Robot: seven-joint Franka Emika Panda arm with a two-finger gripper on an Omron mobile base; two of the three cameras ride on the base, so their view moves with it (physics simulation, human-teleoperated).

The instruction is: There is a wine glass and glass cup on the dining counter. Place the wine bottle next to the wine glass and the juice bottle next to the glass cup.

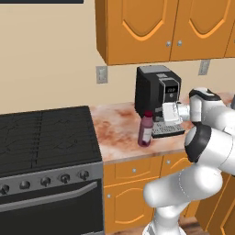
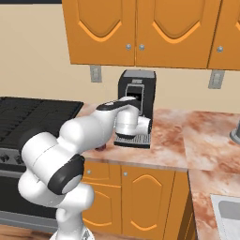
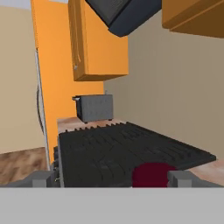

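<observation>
From the left base view the juice bottle (image 1: pixel 146 129) stands upright on the marbled table (image 1: pixel 117 128) just in front of the coffee machine (image 1: pixel 156 92), with the hand (image 1: pixel 169 112) level beside its cap. In the right base view the forearm reaches sideways, hiding most of the bottle. In the hand view the fingertips (image 3: pixel 179 177) sit spread, empty; I'd lower and centre on the cap (image 3: pixel 151 175) before closing.

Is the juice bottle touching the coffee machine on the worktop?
Apart. In the left base view, bare marbled worktop shows between the juice bottle and the coffee machine, whose drip tray ends just to the bottle's right.
</observation>
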